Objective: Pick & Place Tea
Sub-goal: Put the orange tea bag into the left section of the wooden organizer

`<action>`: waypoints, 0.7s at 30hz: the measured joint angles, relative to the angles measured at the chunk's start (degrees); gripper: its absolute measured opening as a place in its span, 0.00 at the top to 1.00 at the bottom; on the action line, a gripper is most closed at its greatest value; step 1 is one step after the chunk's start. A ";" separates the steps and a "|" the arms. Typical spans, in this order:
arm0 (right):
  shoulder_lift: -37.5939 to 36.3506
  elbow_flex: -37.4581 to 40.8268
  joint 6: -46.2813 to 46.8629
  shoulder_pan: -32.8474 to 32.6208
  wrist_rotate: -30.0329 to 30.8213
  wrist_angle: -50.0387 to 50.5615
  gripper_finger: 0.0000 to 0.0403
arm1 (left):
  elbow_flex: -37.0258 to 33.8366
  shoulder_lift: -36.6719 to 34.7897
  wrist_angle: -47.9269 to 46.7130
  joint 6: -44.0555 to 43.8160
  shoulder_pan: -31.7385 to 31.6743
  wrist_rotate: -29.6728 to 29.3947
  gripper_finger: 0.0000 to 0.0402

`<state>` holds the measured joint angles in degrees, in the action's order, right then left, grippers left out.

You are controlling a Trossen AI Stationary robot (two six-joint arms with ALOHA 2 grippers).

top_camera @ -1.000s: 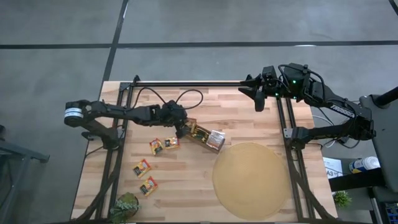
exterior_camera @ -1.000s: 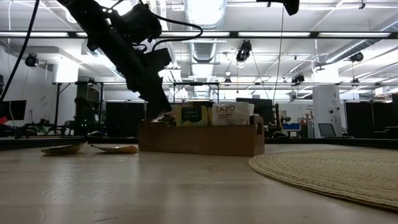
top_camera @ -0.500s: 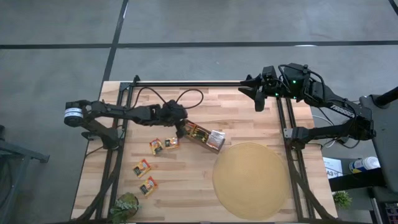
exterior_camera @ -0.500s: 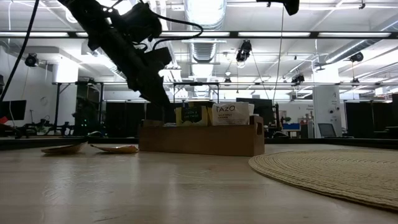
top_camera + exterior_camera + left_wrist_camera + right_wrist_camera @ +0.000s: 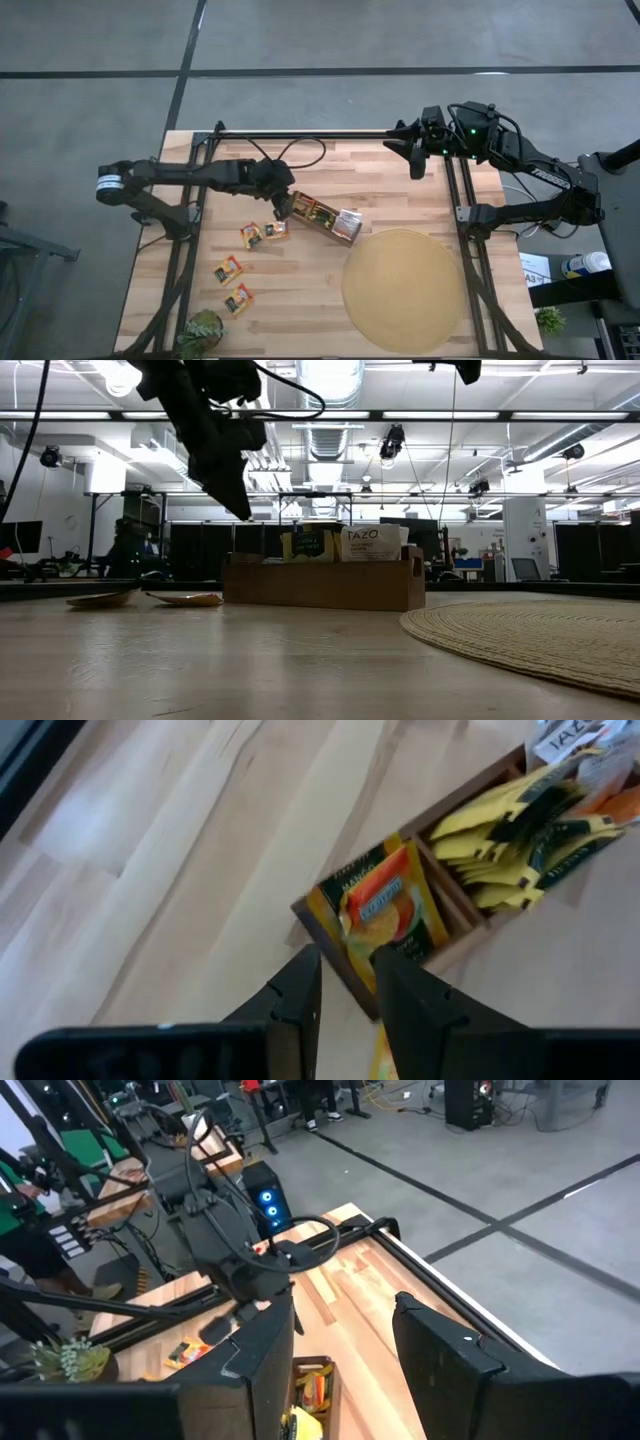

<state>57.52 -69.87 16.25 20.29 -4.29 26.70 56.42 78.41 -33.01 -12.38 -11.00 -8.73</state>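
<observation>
The brown wooden box (image 5: 322, 217) lies mid-table with tea sachets standing in its compartments (image 5: 510, 840). One orange-and-green sachet (image 5: 385, 910) leans in the box's end compartment nearest my left gripper. Several more sachets lie flat on the table (image 5: 250, 235) (image 5: 229, 269) (image 5: 238, 298). My left gripper (image 5: 283, 207) (image 5: 347, 988) hangs just above and to the left of that end of the box, its fingers a little apart with nothing between them. My right gripper (image 5: 415, 160) (image 5: 340, 1340) waits high at the far right, open and empty.
A big round tan mat (image 5: 403, 289) covers the near right of the table. A small potted plant (image 5: 203, 332) stands at the near left corner. Black rails run along the table's left, far and right sides (image 5: 300, 133).
My left gripper has risen from the box's left end and drawn back a little toward the table's left edge, tipping more steeply downward. The orange-and-green sachet stays in the end compartment. The box has kept its place.
</observation>
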 joint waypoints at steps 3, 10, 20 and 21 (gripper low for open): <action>0.00 0.00 -1.48 -0.01 0.00 0.02 0.58 | -0.21 -0.87 -0.15 -1.36 0.02 0.20 0.77; 0.00 0.00 -2.98 -0.01 0.00 -0.01 0.58 | -0.25 -0.91 -0.93 -4.29 0.02 1.87 0.77; 0.00 0.00 -3.23 -0.01 -0.02 0.00 0.58 | -0.30 -3.80 -15.01 -6.67 0.04 9.67 0.77; 0.01 0.00 -3.37 -0.02 -0.02 0.01 0.58 | -0.30 -4.12 -15.77 -6.77 0.05 10.33 0.77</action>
<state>57.52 -69.87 12.88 20.28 -4.32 26.71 56.12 74.29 -48.78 -19.15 -10.95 1.60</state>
